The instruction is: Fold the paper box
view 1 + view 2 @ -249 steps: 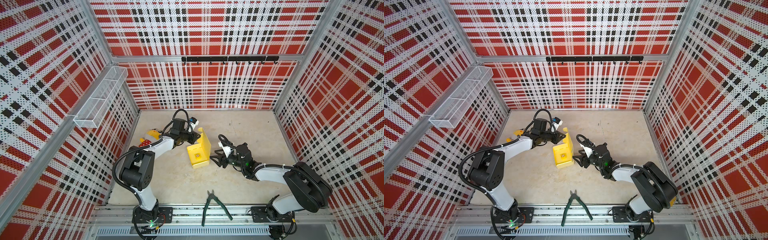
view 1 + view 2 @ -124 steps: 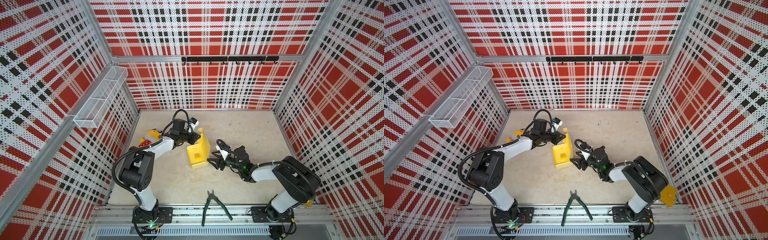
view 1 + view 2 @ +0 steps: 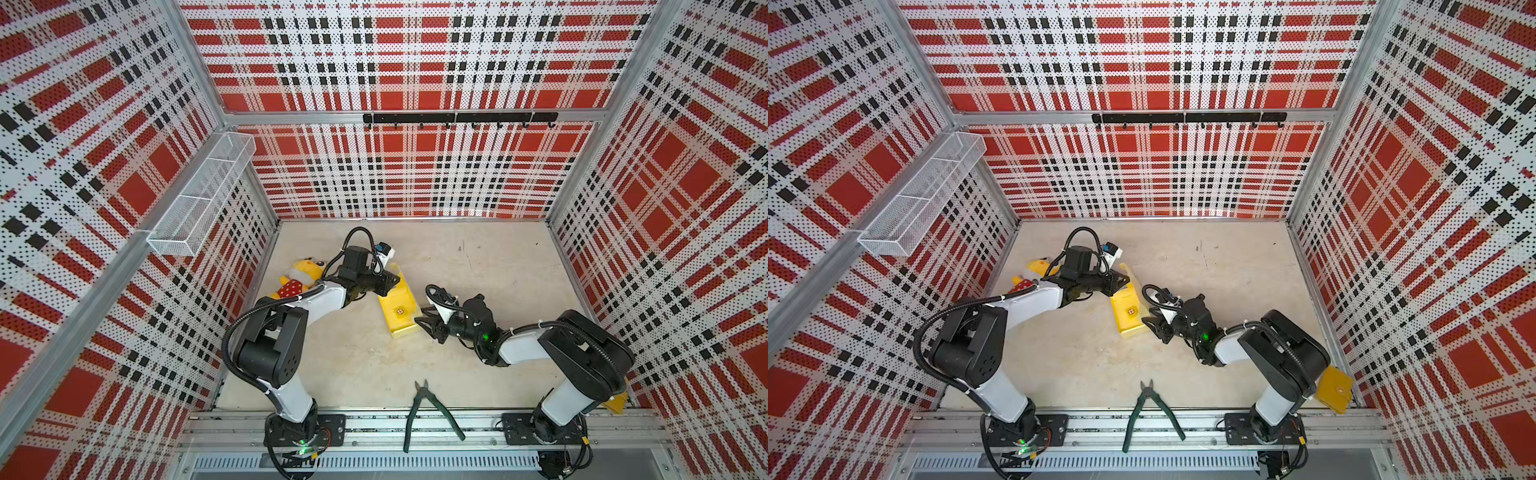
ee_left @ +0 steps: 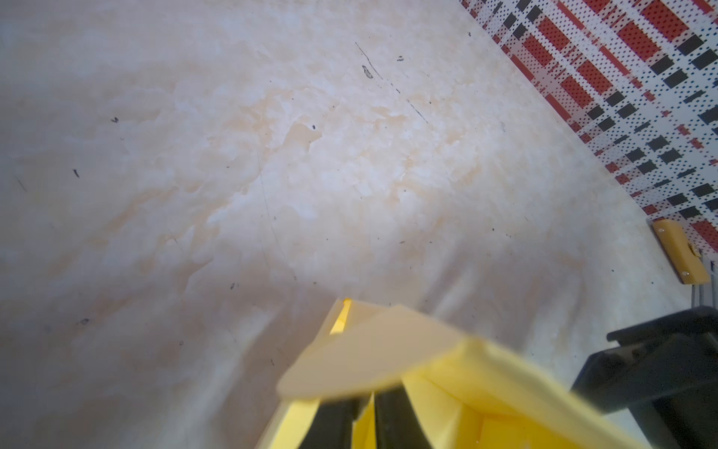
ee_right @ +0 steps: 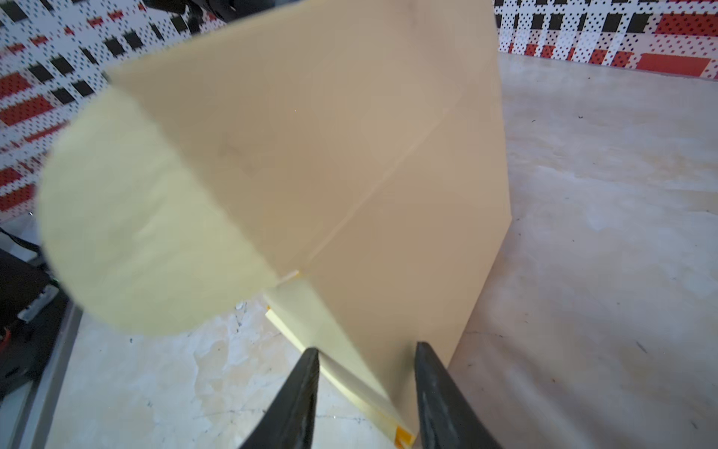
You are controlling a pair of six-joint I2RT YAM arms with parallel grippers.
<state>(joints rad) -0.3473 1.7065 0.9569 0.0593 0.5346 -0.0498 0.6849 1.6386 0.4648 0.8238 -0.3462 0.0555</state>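
Observation:
The pale yellow paper box (image 3: 397, 300) lies half-formed on the table in both top views (image 3: 1126, 307), with one wall standing along its right side. A small red cross mark shows on its floor. My left gripper (image 3: 387, 286) is shut on the box's far left wall; in the left wrist view the dark fingers (image 4: 392, 421) pinch a yellow sheet (image 4: 388, 350). My right gripper (image 3: 422, 323) is at the box's near right corner. In the right wrist view its fingertips (image 5: 437, 388) stand apart, open, astride the standing wall's (image 5: 349, 136) lower edge.
Green-handled pliers (image 3: 432, 409) lie at the table's front edge. A plush toy (image 3: 297, 279) sits behind the left arm by the left wall. A mustard pouch (image 3: 1335, 388) rests in the front right corner. A wire basket (image 3: 203, 199) hangs on the left wall.
My right gripper has stayed at the box's near right corner, and its jaws have narrowed. The left gripper has kept its hold and moved down and a little toward the front.

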